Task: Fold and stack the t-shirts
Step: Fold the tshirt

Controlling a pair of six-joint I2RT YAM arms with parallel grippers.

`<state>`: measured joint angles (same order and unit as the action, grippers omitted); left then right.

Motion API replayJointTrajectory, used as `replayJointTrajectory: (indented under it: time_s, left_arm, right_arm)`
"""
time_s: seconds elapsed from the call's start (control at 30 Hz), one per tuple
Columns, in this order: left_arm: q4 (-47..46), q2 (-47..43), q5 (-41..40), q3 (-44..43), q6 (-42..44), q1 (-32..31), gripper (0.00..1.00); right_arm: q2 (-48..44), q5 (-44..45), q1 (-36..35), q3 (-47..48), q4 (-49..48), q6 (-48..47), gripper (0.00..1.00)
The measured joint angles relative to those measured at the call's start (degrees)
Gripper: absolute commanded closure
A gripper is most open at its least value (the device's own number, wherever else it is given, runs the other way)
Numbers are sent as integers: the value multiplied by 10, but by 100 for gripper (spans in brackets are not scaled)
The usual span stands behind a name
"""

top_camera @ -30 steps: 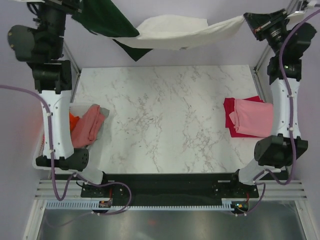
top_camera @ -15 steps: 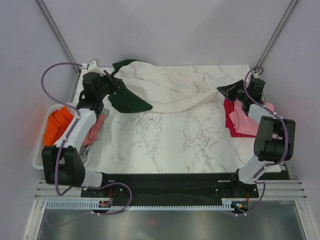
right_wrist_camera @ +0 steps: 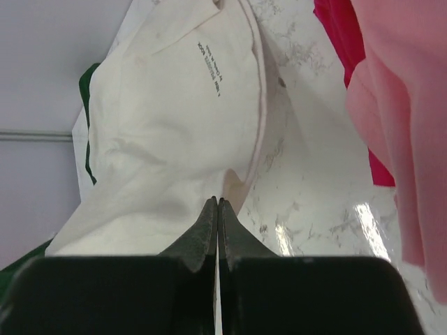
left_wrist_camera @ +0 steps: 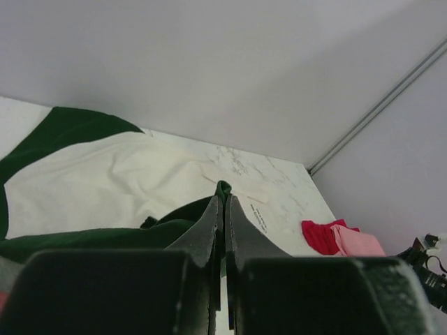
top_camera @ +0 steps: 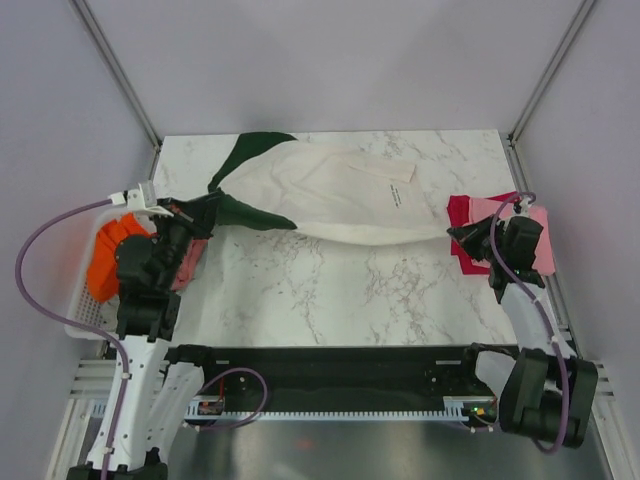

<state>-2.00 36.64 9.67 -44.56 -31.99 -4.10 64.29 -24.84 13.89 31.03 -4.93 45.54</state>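
Cream t-shirt (top_camera: 335, 190) w/ dark green sleeves (top_camera: 250, 150) lies stretched across far half of tabletop (top_camera: 350, 290), running left to right btwn the two arms. Left gripper (top_camera: 205, 212) is clamped fully closed, pinching a fold of green sleeve at the shirt's left end; wrist cam shows green cloth right at the fingertips. Right gripper (top_camera: 462, 238) is closed tight too, nipping cream fabric at the right end, small black lettering (right_wrist_camera: 213, 59) on the cloth just beyond it. Over at the right edge, pink t-shirt (right_wrist_camera: 405, 139) sits on top of crimson t-shirt (right_wrist_camera: 337, 31), just beside the right gripper. Left side: orange t-shirt (top_camera: 110, 260) in white basket (top_camera: 85, 320), dusty-rose t-shirt (top_camera: 187, 268) at its inner edge, partly under left arm.
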Motion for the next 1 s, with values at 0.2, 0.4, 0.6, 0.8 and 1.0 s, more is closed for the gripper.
replayJointTrajectory:
  time_s: [0.2, 0.4, 0.6, 0.8, 1.0]
  left_arm:
    - [71, -80, 38, 70, 0, 0, 98]
    - [122, -125, 74, 118, -2, 0, 98]
    - [145, -108, 78, 130, -4, 0, 98]
    - [152, -18, 72, 99, -4, 0, 98]
    - [145, 47, 56, 62, -4, 0, 98]
  right_arm:
    - [-150, 26, -1, -39, 107, -52, 100]
    - [-275, 82, -1, -45, 236, -96, 100]
    - [-277, 97, 0, -63, 264, -106, 100]
    - [-145, 108, -1, -64, 257, -117, 100]
    - [-92, 116, -1, -37, 242, -119, 100]
